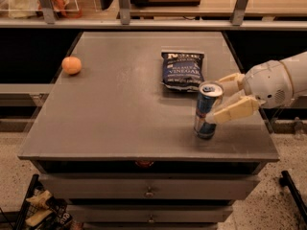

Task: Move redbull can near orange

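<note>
Right side of the surface: that's where the action is — the redbull can (207, 110) stands near the right front corner, pretty much upright.

Pincer: the pincer (229, 97) comes in from the right edge, one pale finger behind the can's top, the other across its front. It brackets the can's upper half, but whether the fingers are actually pressing on it or just sitting around it — can't tell from this angle, so I won't call it a grip.

Why that hold: going in from the side up high makes sense for a tall slim can, though it could tip if pushed before the squeeze is firm.

Orange: the orange (71, 65) sits way over by the left edge, toward the back — well apart from the can, so basically the whole width of the surface (115, 123) lies between them.

Chip bag: a flat dark-blue chip bag (182, 70) lies just behind the can, a little to its left. My guess is the carry to the orange passes in front of it, so it shouldn't be in the way.

Progress: early, I'd say — can not yet moved toward the fruit.
</note>
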Robot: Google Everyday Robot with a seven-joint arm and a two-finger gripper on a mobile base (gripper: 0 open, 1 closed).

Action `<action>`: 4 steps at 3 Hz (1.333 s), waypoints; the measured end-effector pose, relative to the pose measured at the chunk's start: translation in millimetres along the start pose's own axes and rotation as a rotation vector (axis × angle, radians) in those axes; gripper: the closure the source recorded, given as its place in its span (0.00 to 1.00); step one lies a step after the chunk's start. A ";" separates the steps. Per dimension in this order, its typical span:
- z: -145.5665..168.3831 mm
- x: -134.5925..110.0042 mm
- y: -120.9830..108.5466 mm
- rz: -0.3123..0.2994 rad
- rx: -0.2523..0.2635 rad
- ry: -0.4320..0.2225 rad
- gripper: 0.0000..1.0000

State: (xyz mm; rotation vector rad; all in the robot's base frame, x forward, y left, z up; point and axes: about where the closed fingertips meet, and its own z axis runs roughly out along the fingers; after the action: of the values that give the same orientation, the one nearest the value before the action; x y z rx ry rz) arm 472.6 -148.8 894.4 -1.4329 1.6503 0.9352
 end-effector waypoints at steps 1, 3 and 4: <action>3.6 -1.1 0.8 -0.002 -0.013 0.000 0.64; -6.5 -15.8 -11.2 -0.033 0.003 0.005 1.00; -30.5 -42.8 -25.6 -0.098 0.057 0.020 1.00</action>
State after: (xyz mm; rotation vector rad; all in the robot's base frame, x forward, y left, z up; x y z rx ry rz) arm 499.9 -159.5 945.0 -1.4750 1.5933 0.8150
